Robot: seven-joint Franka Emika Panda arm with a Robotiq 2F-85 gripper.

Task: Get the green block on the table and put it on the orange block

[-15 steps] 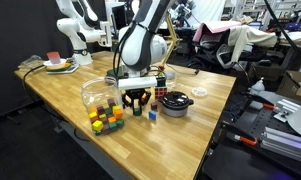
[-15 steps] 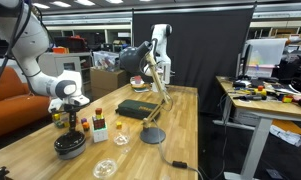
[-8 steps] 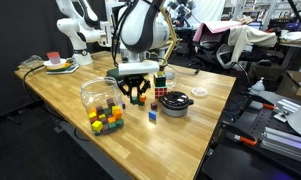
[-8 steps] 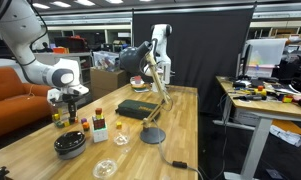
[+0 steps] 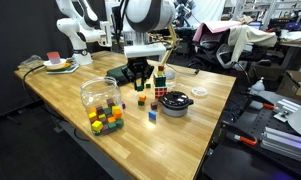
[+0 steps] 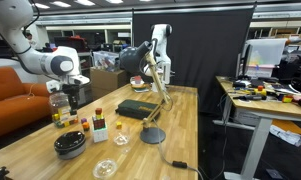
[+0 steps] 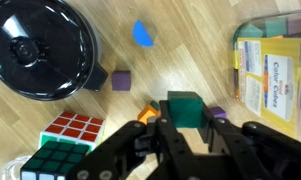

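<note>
In the wrist view my gripper (image 7: 186, 124) is shut on the green block (image 7: 185, 104), a plain green cube held between the two black fingers above the wooden table. The orange block (image 7: 144, 114) lies on another green block just below and to the left of it, partly hidden by a finger. In an exterior view the gripper (image 5: 140, 84) hangs a little above the orange block (image 5: 141, 99). The gripper also shows in the exterior view from the side (image 6: 72, 98).
A black pot (image 7: 40, 45) and a puzzle cube (image 7: 65, 145) lie close by. Purple cubes (image 7: 120, 78), a blue piece (image 7: 142, 33), a Color Cubes box (image 7: 265, 75), a clear container (image 5: 100, 92) and a bunch of yellow, green and orange cubes (image 5: 107, 120) surround the spot.
The gripper has risen from the table surface and moved slightly toward the back, carrying the green block with it.
</note>
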